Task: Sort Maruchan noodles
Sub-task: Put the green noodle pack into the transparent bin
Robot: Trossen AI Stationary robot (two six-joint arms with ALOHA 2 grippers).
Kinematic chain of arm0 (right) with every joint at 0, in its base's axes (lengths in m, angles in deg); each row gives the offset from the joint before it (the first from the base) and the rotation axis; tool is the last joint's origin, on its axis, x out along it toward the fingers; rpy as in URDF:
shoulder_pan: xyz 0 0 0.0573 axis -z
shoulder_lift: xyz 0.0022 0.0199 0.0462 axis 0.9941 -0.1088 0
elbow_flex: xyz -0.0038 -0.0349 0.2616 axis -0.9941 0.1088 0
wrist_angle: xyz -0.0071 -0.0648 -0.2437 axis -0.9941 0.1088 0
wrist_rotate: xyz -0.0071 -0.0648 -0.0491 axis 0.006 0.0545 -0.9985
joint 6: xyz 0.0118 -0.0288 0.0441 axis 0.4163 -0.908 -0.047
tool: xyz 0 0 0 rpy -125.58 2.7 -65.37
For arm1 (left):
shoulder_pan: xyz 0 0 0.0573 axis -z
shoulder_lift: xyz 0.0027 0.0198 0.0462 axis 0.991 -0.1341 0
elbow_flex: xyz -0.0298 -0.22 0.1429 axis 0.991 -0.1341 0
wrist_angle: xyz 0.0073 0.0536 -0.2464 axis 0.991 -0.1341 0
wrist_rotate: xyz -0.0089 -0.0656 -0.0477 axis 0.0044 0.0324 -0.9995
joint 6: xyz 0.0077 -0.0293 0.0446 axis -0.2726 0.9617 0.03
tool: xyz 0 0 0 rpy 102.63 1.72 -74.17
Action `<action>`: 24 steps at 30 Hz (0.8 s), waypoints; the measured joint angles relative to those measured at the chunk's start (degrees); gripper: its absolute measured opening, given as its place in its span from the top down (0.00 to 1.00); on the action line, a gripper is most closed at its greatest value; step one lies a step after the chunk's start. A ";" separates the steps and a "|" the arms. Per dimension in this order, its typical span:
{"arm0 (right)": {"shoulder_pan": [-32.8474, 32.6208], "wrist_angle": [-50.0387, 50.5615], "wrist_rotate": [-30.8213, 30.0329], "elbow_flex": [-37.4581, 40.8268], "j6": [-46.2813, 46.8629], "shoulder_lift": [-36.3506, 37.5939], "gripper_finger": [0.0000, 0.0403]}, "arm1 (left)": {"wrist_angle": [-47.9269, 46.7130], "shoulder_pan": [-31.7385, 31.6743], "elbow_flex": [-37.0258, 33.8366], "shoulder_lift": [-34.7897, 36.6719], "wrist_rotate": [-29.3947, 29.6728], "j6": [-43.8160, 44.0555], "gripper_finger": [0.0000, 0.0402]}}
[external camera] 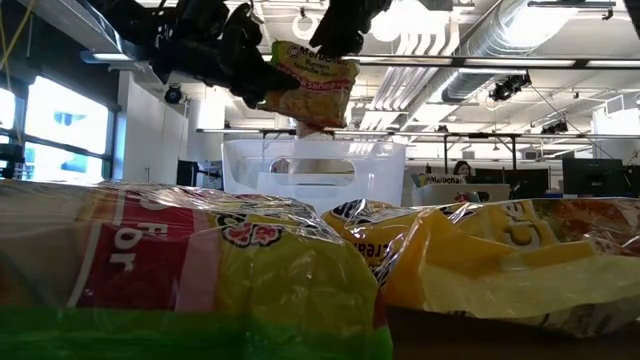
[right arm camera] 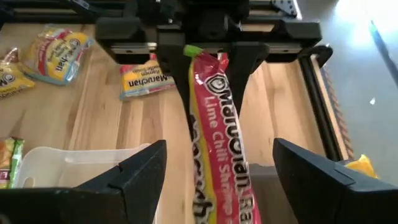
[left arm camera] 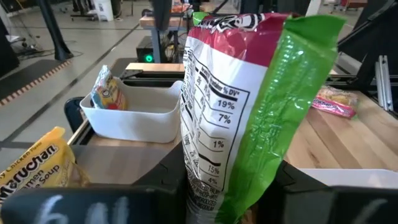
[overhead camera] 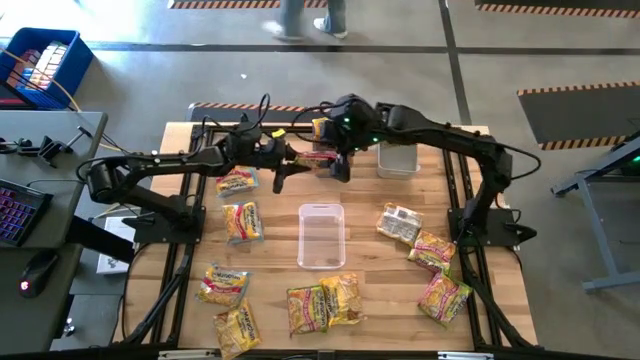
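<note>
Above the far middle of the wooden counter (overhead camera: 380, 290), the left end effector (overhead camera: 300, 158) was clamped on a red-and-green Lime Chili Maruchan packet (left arm camera: 249, 112), holding it on edge in the air with its nutrition panel turned toward the left wrist camera. The right end effector (overhead camera: 342, 165) hovered just beside it, its two fingers (right arm camera: 140, 174) spread wide on either side of the packet and not touching it, as the right wrist view showed. In the low view the packet (external camera: 312, 85) hung high beyond the clear bin (overhead camera: 321, 236) that stood at the counter's centre. A second bin, white (overhead camera: 398, 160), sat near the far edge under the right arm, and the left wrist view showed one yellow packet (left arm camera: 107, 93) standing in it. The other Maruchan noodles lay loose on the counter: two yellow packets (overhead camera: 240, 222) on the left side near the left arm, a cluster of yellow ones (overhead camera: 322, 305) along the near edge, and a silvery-white packet (overhead camera: 399, 223) with several more yellow ones (overhead camera: 432, 250) on the right side. Beyond the counter, a person's legs (overhead camera: 305, 15) showed on the floor.
</note>
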 joint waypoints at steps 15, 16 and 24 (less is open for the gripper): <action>-0.26 6.20 0.84 -3.68 2.41 -6.57 0.39 | 0.37 0.47 0.00 0.02 0.00 1.45 0.78; -0.30 6.12 0.85 -3.68 2.54 -6.57 0.41 | 0.38 0.47 0.00 0.02 0.00 1.91 0.78; -0.59 6.06 0.50 -3.68 2.17 -6.57 0.68 | 0.22 0.49 0.00 0.07 -0.41 2.46 0.75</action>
